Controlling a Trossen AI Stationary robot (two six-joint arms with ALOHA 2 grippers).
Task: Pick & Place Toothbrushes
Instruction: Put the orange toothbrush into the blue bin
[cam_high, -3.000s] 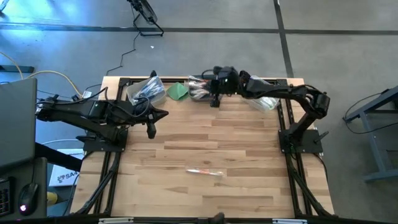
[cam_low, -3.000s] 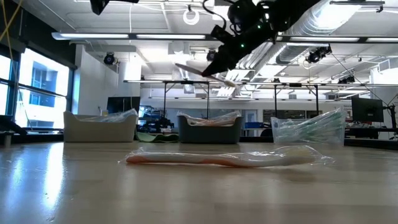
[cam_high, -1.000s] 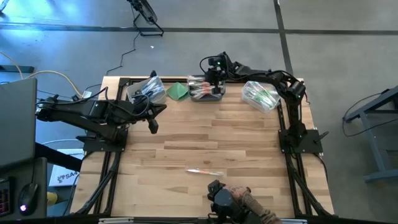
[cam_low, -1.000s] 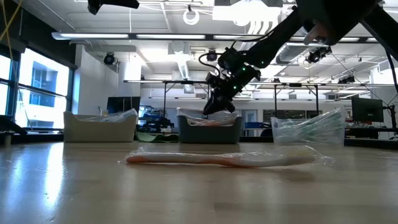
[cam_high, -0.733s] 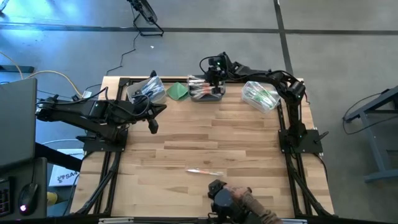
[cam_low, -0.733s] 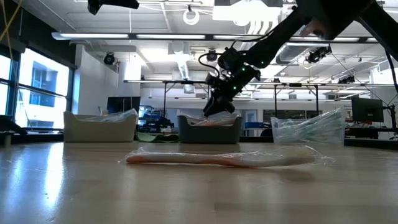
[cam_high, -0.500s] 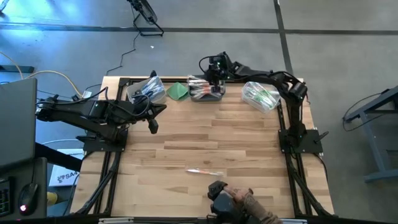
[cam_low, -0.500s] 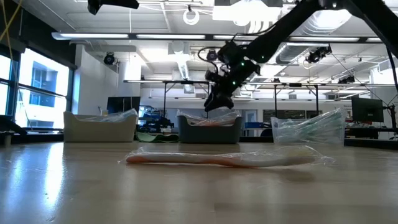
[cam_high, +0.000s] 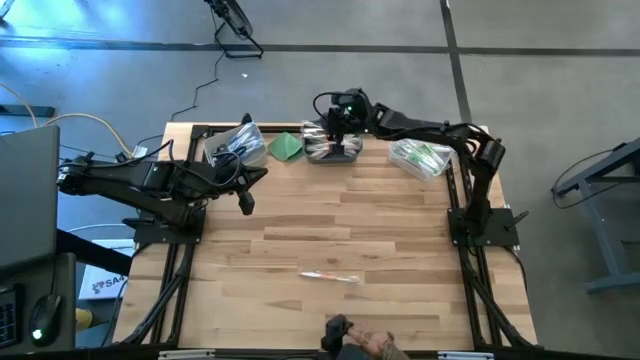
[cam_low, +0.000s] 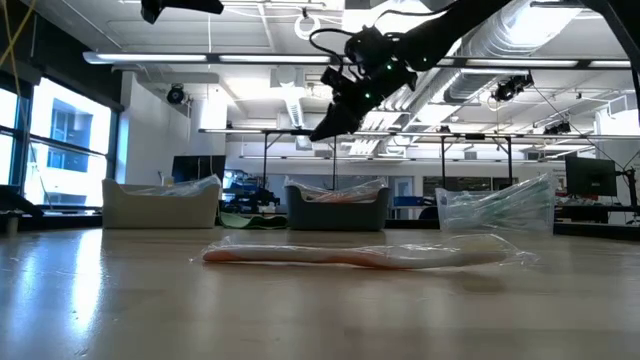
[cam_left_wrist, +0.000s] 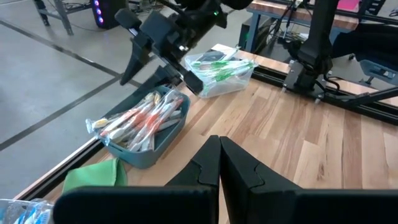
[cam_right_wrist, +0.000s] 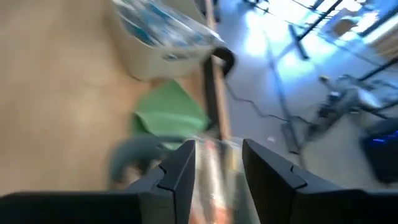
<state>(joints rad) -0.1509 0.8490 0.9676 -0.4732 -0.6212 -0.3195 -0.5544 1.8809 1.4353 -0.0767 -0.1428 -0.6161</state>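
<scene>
One wrapped toothbrush (cam_high: 329, 276) lies near the tabletop's front edge, well apart from the middle bin (cam_high: 333, 146) at the back edge. It looks light and stiff with slippery film, so pinch it mid-handle. The right gripper (cam_high: 341, 128) hangs above that bin, fingers apart and empty; the left gripper (cam_high: 243, 205) waits pressed together by the left edge.

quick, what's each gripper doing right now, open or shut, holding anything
Left gripper: shut, holding nothing, parked over the table's left side.
Right gripper: open, nothing between its fingers, raised above the middle bin of toothbrushes.
</scene>
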